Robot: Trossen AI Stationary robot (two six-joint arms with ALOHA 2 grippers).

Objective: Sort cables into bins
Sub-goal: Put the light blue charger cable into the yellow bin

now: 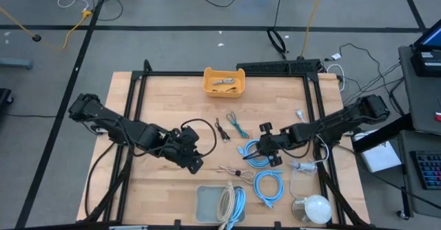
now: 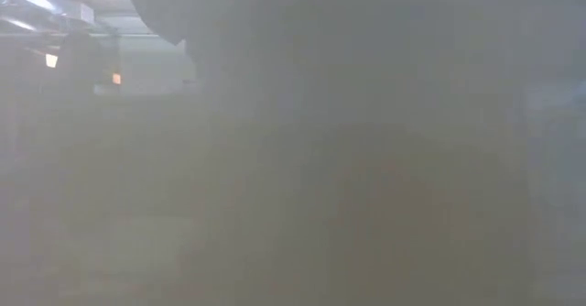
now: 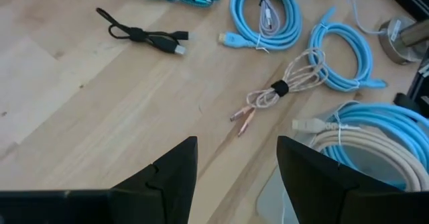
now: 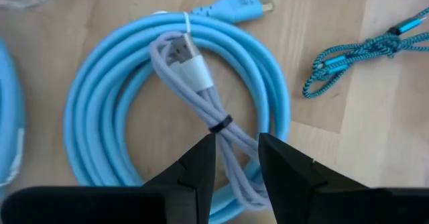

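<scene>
My counter (image 3: 80,103) is pale wood, smooth and matt, with the grain running in long boards. My left tool (image 3: 234,177) and my right tool (image 4: 236,167) both have matt black plastic fingers. The light-blue cable (image 4: 100,96) has a smooth, slightly glossy jacket; the teal cable (image 4: 362,56) looks braided like cloth, and the grey cable (image 4: 201,90) smooth and dull. The orange-yellow bin (image 1: 223,82) is shiny plastic.

Two bins (image 1: 223,82) (image 1: 209,203), three light-blue cables (image 1: 258,154).
</scene>
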